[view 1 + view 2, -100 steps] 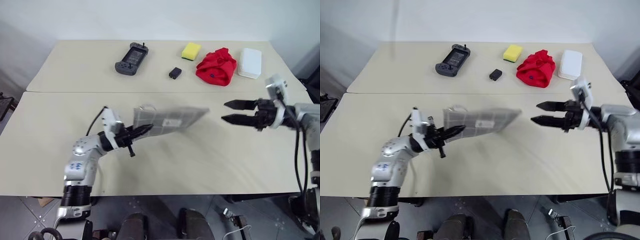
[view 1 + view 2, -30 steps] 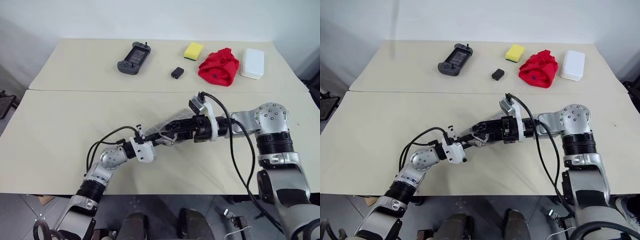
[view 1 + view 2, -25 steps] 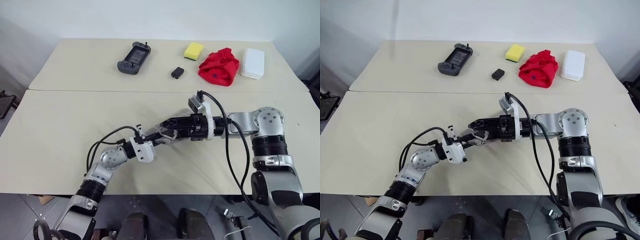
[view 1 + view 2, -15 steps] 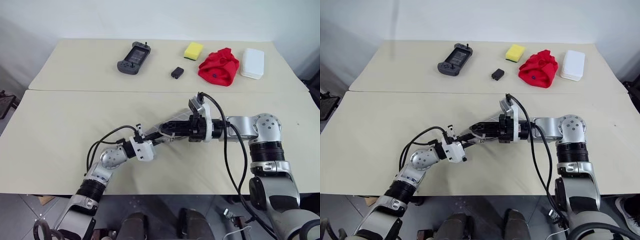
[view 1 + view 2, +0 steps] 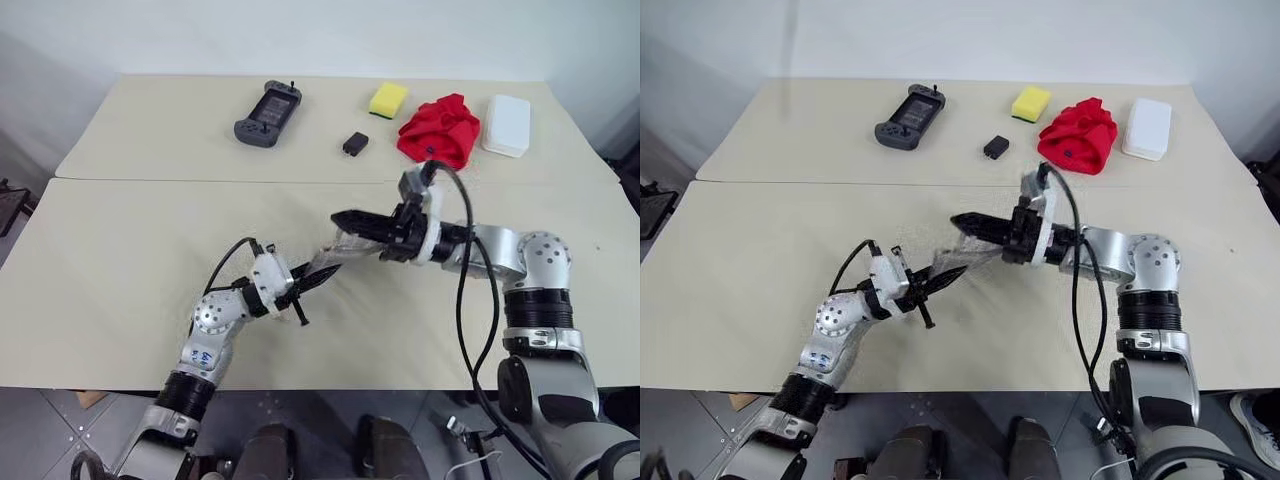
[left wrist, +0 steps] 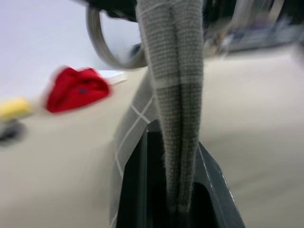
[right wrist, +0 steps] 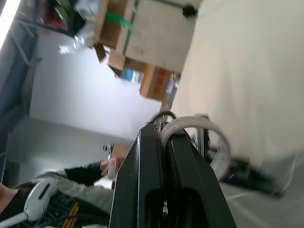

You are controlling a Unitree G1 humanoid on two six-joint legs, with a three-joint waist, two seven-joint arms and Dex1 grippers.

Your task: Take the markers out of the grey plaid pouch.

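Pouch [image 5: 345, 250] hangs pinched between both closed end effectors above table [image 5: 120, 250].

The left claw [image 5: 318, 279] is pinching the lower end of the pouch [image 5: 345, 255] above the near bench [image 5: 100, 260], fingers closed on the fabric. The right claw [image 5: 345, 217] is reaching in from the right with its fingers together at the pouch's upper end, so the pouch is hanging slanted between the two. On the far bench [image 5: 150, 130] a game controller [image 5: 259, 103], a small black block [image 5: 353, 144], a yellow sponge [image 5: 387, 99], a red cloth [image 5: 438, 129] and a white box [image 5: 506, 125] are lying in a row, well apart from the claws.
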